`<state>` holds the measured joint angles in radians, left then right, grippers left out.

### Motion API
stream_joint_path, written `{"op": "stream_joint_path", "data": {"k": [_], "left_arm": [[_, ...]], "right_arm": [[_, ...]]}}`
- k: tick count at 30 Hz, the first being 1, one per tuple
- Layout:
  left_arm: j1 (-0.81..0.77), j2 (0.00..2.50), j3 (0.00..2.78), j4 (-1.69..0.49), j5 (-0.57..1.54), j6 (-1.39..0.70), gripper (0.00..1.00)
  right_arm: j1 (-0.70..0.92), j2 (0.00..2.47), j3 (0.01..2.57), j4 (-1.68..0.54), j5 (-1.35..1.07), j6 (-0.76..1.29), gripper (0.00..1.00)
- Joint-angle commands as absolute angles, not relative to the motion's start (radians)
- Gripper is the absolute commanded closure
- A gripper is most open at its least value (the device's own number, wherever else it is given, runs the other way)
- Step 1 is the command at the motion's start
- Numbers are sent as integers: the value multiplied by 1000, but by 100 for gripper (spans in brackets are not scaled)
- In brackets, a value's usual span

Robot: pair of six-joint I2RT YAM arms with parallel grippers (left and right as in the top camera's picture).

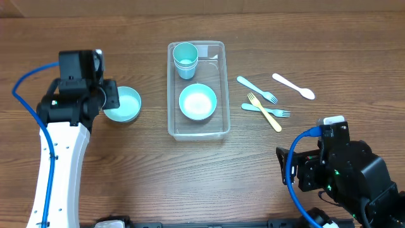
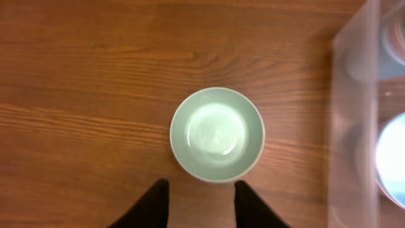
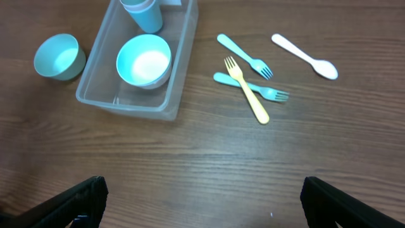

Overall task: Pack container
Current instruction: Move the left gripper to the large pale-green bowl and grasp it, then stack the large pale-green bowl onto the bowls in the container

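ok so here's where i'm at: my left gripper (image 2: 201,187) is spread open with nothing in it. it's hovering right by the loose bowl (image 2: 217,134), a pale blue-green one sitting upright on the wooden table (image 1: 190,177). in the left wrist view the bowl sits just ahead of my two fingertips, and i can't tell if either one is touching the rim. my right gripper (image 3: 202,183) is also wide open and empty, parked high over the near right side of the table, well apart from everything. the container (image 1: 217,73) is the clear tub in the middle of the table, just to the right of that loose bowl with a strip of bare wood between them. inside it there's a second light blue bowl (image 1: 197,102) at the near end and what looks like a couple of stacked blue cups (image 1: 185,60) at the far end. the cutlery is all outside, on the table to the right of the tub. one blue fork (image 1: 256,89) lies by itself, then a yellow fork (image 1: 264,111) lies crossed over a second blue fork (image 1: 283,113), and a white spoon (image 1: 293,86) sits furthest right. from the left wrist view i can also see the tub's cloudy wall along the right edge of the frame.
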<state>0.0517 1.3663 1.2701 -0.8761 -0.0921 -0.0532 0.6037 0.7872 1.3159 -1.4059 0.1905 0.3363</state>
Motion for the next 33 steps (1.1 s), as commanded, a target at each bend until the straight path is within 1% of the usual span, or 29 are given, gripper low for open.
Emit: {"op": "stream_joint_path", "data": {"k": [1,3,6,9,12,14,17,21,24,29,32,33], "left_arm": [[76,1388,1154,-777,-21,5,57],[76,1412,1127,-728,-30,5,46],[124,1507,1122,-678,-84,31,41],[197,1597,1122,-628,-12,51,41],[231,1658,1122,-592,-3,87,42],[236,1700,1122,-567,-3,102,42],[235,1768,1122,-517,14,102,39],[236,1862,1122,-468,75,101,40],[236,1892,1122,-458,80,101,38],[236,1931,1122,-440,95,101,37],[235,1959,1122,-436,102,101,39],[236,1959,1122,-436,101,101,42]], "right_arm": [[605,783,1318,-1400,202,341,0],[605,783,1318,-1400,202,341,0],[605,783,1318,-1400,202,341,0],[605,783,1318,-1400,202,341,0],[605,783,1318,-1400,202,341,0],[605,783,1318,-1400,202,341,0],[605,783,1318,-1400,202,341,0],[605,783,1318,-1400,202,341,0],[605,783,1318,-1400,202,341,0],[605,783,1318,-1400,202,341,0],[605,783,1318,-1400,202,341,0],[605,783,1318,-1400,202,341,0]]}}
